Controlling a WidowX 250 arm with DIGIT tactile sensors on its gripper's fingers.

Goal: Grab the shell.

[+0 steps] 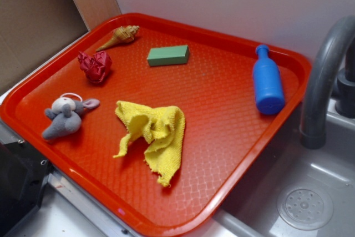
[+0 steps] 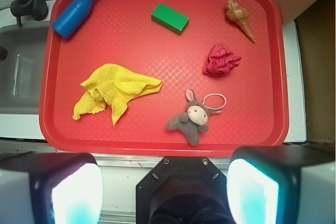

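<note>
Red tray (image 1: 233, 154) beside a sink holds the shell (image 1: 120, 36) at its far corner, near the red wad (image 1: 95, 66); gripper (image 2: 164, 195) stands released, well apart; shell likely light, rigid, slippery; grasp across the ridged wide end, not the tip.

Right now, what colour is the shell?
Tan-brown shell, ridged; clearest in the wrist view.

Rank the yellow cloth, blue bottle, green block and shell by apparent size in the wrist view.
1. Yellow cloth, largest spread.
2. Blue bottle.
3. Green block and shell: too close to rank; the shell looks about as long but much thinner.
</note>
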